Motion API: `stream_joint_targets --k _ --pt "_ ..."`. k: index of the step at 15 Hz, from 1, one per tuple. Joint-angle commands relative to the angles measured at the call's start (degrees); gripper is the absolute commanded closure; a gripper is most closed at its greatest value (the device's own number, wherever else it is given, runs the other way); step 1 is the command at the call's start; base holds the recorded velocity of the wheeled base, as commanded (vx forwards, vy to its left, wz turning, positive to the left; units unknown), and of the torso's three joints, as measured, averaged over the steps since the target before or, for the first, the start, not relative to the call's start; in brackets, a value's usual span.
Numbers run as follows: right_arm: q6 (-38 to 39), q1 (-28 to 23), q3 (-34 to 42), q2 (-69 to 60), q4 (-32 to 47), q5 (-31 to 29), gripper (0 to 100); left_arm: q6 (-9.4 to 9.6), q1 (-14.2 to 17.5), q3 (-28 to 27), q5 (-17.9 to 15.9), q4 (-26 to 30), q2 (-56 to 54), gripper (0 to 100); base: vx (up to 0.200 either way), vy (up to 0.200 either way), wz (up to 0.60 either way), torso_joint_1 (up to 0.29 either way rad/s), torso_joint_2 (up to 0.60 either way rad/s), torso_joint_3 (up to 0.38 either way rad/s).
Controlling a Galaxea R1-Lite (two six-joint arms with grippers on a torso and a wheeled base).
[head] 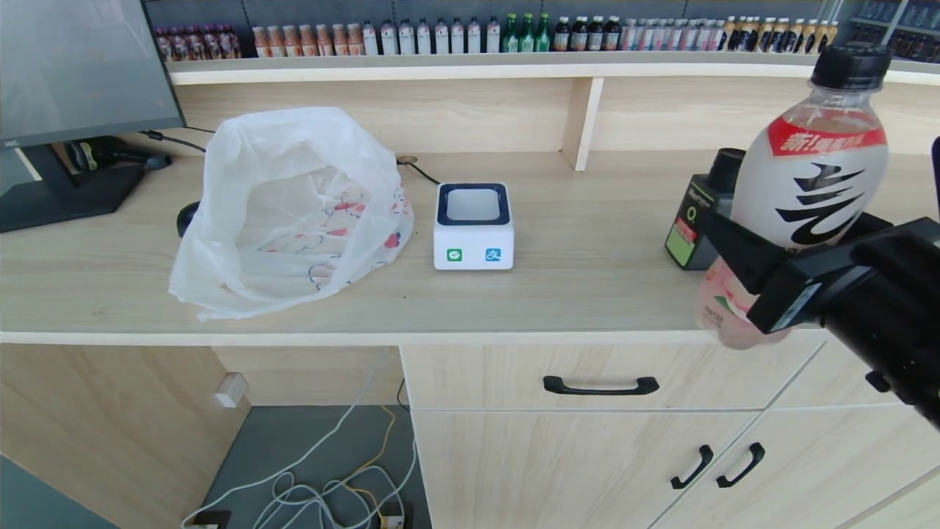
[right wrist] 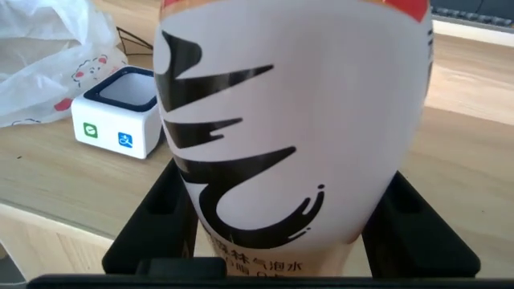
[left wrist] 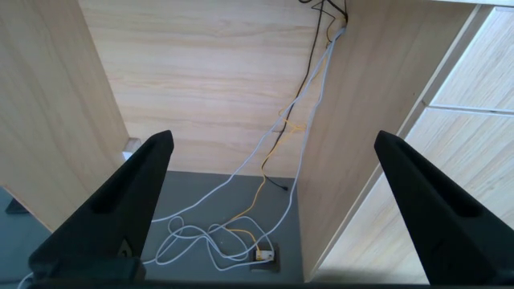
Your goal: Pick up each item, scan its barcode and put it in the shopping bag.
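Right end effector [head: 800, 235] around near-upright bottle [head: 811, 169], at counter [head: 587, 294] front edge.

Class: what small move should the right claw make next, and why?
Probably carry the bottle leftward toward the scanner: the right claw grips it upright, off to the scanner's right, so its barcode is likely unscanned.

A light wooden counter [head: 587, 294] is shown. On it, a small dark bottle [head: 694, 213] is stood just beside the right gripper [head: 797, 239]; a white scanner [head: 473, 228] is set farther to its left, with the shopping bag [head: 286, 213] and monitor stand [head: 66, 191] placed farthest.
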Motion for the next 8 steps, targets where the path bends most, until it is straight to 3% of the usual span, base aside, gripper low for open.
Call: stream_joint_targets --k 1,3,6,8 --pt "-0.62 0.28 3.86 -4.4 0.04 -0.01 100 0.0 0.0 0.0 0.01 -0.02 -0.02 0 0.0 0.0 0.0 0.0 0.0 0.0" --pt "-0.97 1.78 9.93 -8.35 0.04 0.08 100 0.0 0.0 0.0 0.01 -0.02 -0.02 0 0.0 0.0 0.0 0.0 0.0 0.0" --pt "-0.36 2.57 6.94 -8.53 0.22 0.52 100 0.0 0.0 0.0 0.01 -0.02 -0.02 0 0.0 0.0 0.0 0.0 0.0 0.0" --pt "-0.62 6.26 6.59 -8.35 0.4 0.43 100 0.0 0.0 0.0 0.01 -0.02 -0.02 0 0.0 0.0 0.0 0.0 0.0 0.0"
